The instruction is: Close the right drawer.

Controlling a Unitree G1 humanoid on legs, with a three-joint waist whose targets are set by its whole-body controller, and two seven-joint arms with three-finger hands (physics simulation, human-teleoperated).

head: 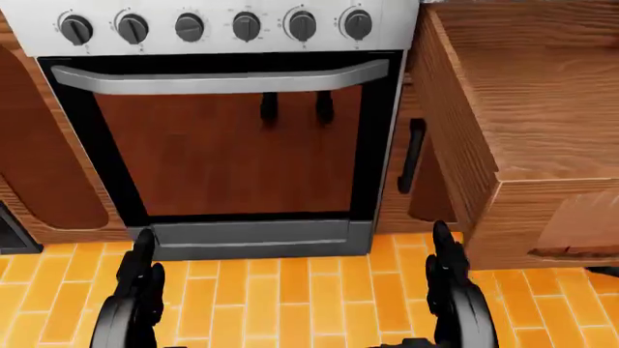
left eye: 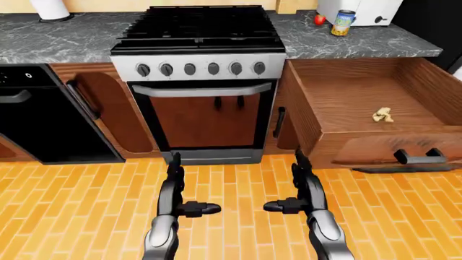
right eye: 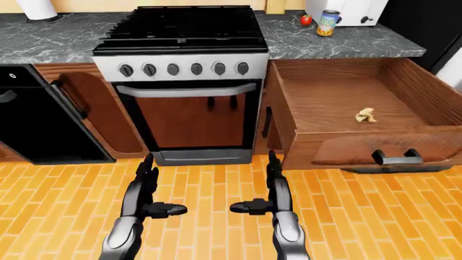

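Observation:
The right drawer [left eye: 361,103] stands pulled far out from under the counter, right of the stove [left eye: 199,59]. Its wooden front panel carries a dark handle [left eye: 420,157] at the lower right of the left-eye view. A small pale scrap [left eye: 383,115] lies on the drawer's floor. My left hand [left eye: 177,187] and right hand [left eye: 299,184] hang low over the orange floor below the stove, fingers straight and open, holding nothing. The right hand is left of the drawer front and apart from it.
A black dishwasher [left eye: 36,119] fills the left side, with a closed cabinet door [left eye: 108,108] beside it. On the grey counter [left eye: 361,40] stand a can [left eye: 342,23], a red fruit [left eye: 319,19] and a white appliance [left eye: 361,10]. The oven door handle [left eye: 202,90] juts out.

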